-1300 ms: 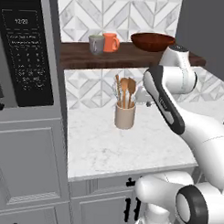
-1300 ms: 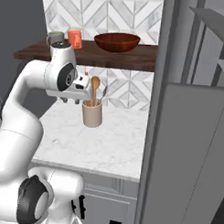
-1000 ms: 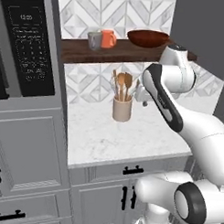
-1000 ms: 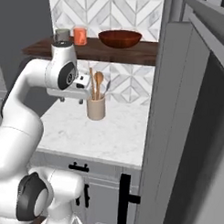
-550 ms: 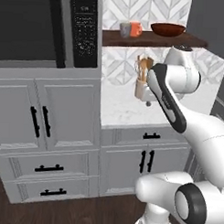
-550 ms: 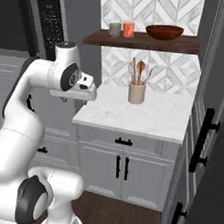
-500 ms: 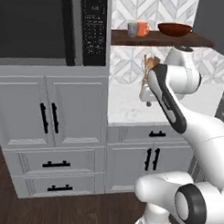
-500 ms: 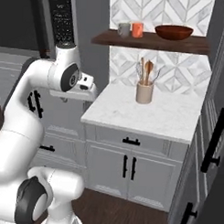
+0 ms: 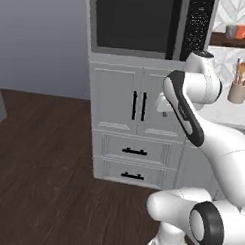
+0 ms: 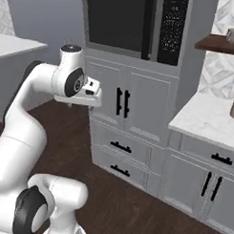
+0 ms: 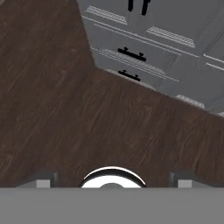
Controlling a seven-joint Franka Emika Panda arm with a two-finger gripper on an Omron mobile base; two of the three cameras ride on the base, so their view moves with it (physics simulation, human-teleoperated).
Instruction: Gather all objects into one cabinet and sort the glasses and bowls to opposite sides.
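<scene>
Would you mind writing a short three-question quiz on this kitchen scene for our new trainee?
1. True or false: the gripper is holding a mug.
2. Which mug on the shelf plank sits nearer the microwave in the left base view: (a) the grey mug, (b) the orange mug?
3. Fill in: the hand view looks down at a dark wooden ____ in front of grey drawers.

Key: 1 false, its fingers stand wide apart with nothing between them; 2 a; 3 floor.

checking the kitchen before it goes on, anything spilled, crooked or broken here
Nothing stands out. The grey mug and orange mug stand upright on the dark shelf, the utensil crock is upright on the counter, and the cabinet doors are shut.
</scene>
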